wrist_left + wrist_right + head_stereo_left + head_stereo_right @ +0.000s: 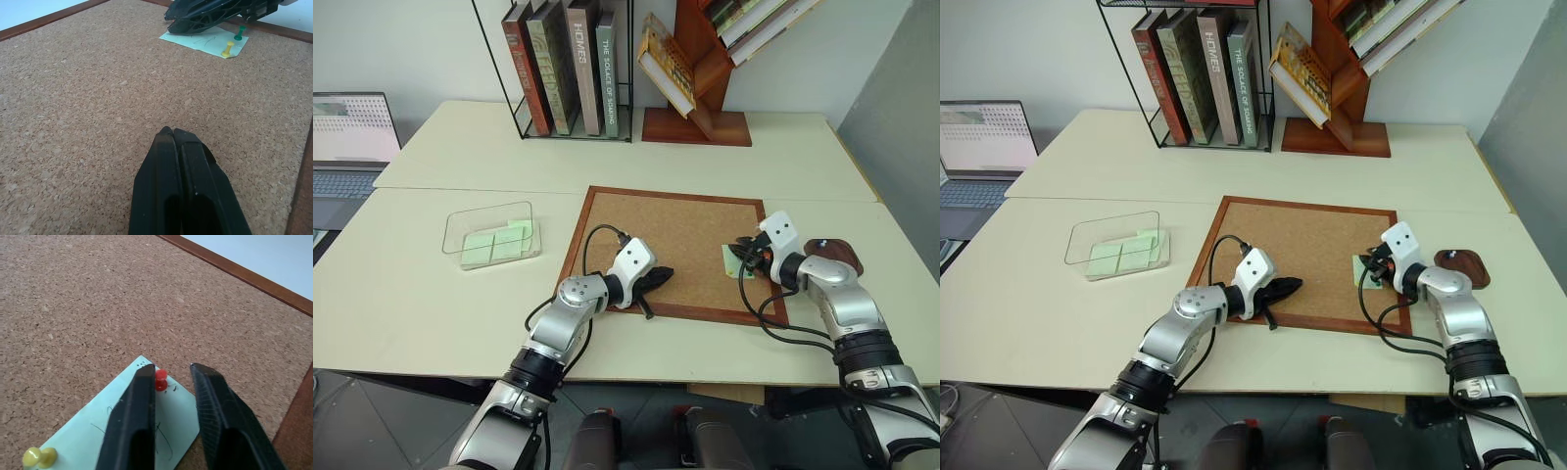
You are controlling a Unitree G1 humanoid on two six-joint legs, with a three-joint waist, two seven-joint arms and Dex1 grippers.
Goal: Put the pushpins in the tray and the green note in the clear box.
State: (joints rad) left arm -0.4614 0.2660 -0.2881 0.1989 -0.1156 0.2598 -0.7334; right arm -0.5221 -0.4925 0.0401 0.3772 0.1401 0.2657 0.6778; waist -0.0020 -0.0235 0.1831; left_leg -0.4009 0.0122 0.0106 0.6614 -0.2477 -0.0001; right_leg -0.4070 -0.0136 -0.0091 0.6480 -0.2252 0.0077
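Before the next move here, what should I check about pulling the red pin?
1. Right tool centred on the red pushpin: not ok, the pin sits against one finger.
2. Pin gripped: not ok, a gap shows between the fingers.
3. Green note free to lift: not ok, the yellow pushpin and green pushpin are stuck in it.
4. Left tool out of the way: ok, shut over bare cork board.
5. Tray ready for pins: cannot tell what it holds.
6. Clear box open: ok.
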